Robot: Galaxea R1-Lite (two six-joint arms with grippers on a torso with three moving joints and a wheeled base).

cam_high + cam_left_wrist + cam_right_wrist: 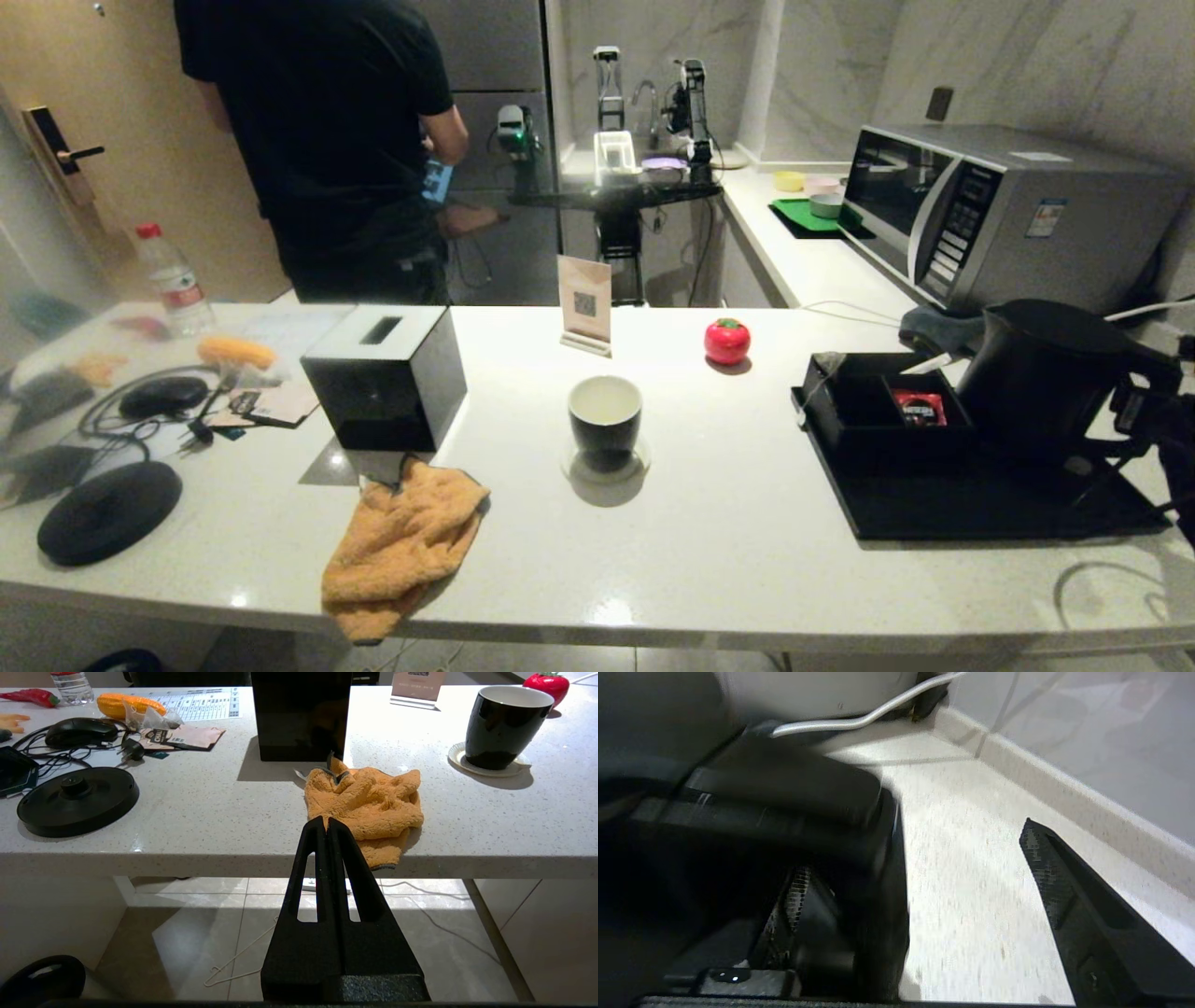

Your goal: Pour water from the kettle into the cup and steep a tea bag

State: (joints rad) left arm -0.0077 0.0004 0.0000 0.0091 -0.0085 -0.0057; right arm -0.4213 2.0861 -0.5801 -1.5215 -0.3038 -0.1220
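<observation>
The right gripper [915, 868], jaws apart, is straddling the one kettle [1046, 373] handle; one cup [605, 420] is standing mid-counter, open room around.

Head view high over counter [709, 560]; left wrist low at its edge, sharing cup [605, 422].

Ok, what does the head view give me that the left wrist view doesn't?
Head only: the kettle on the black tray, the microwave, a person behind the counter, and the right hand by the kettle's handle.
Left wrist only: the left hand, shut, below the counter edge.
Both: the cup, orange cloth, tissue box and round kettle base.
</observation>
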